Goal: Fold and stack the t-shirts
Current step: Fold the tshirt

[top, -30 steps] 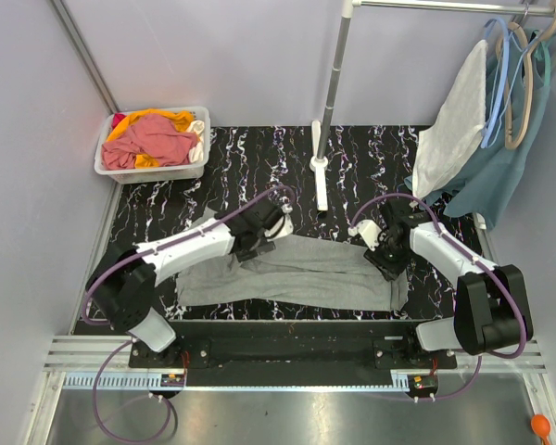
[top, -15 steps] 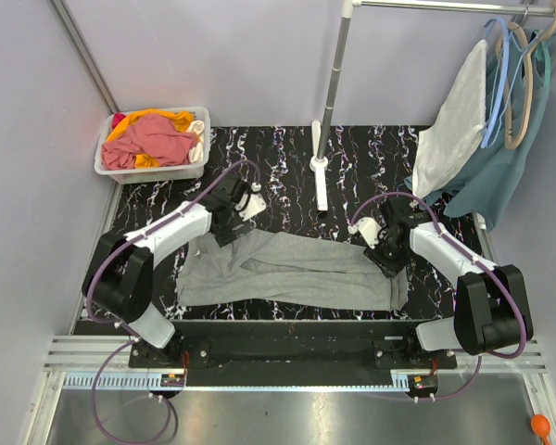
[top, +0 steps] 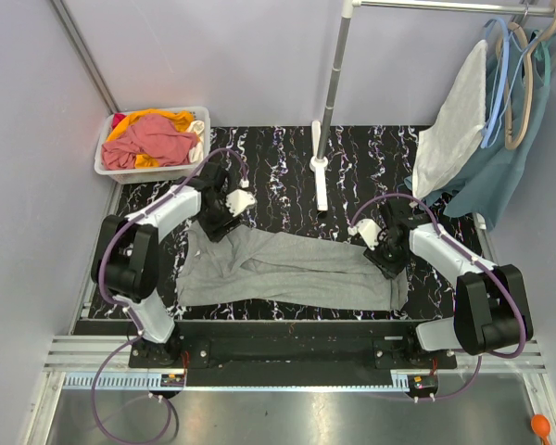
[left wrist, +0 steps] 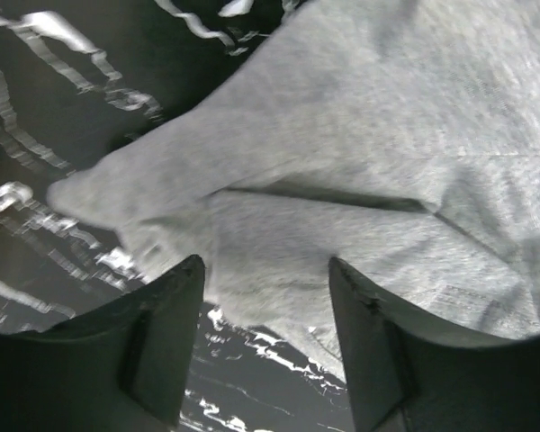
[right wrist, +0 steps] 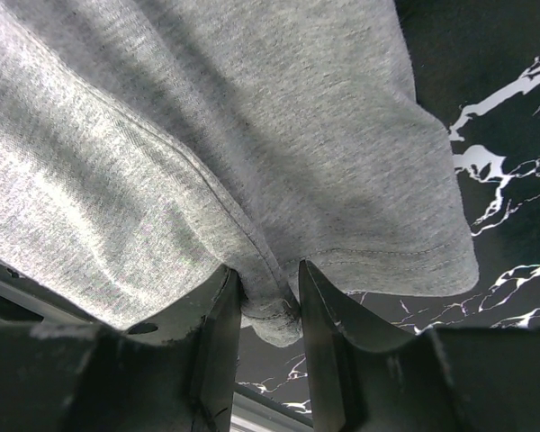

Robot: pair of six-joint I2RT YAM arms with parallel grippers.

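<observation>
A grey t-shirt (top: 287,269) lies spread and partly folded across the front of the black marbled table (top: 278,167). My left gripper (top: 213,222) is open and empty, just above the shirt's upper left corner; in the left wrist view the gripper (left wrist: 265,346) has its fingers apart over the cloth edge (left wrist: 279,225). My right gripper (top: 387,260) is part open around a bunched fold of the grey t-shirt (right wrist: 252,135) at the shirt's right end; it shows in the right wrist view (right wrist: 268,310) with the fold between the fingers.
A clear bin (top: 104,167) with red, orange and white clothes (top: 153,139) stands at the back left. A metal rack pole (top: 329,93) with its white base (top: 321,181) stands at mid-back. Garments on hangers (top: 482,130) hang at the right.
My left gripper has moved left and down, to the shirt's upper left corner. The right gripper has stayed part open at the right end.
</observation>
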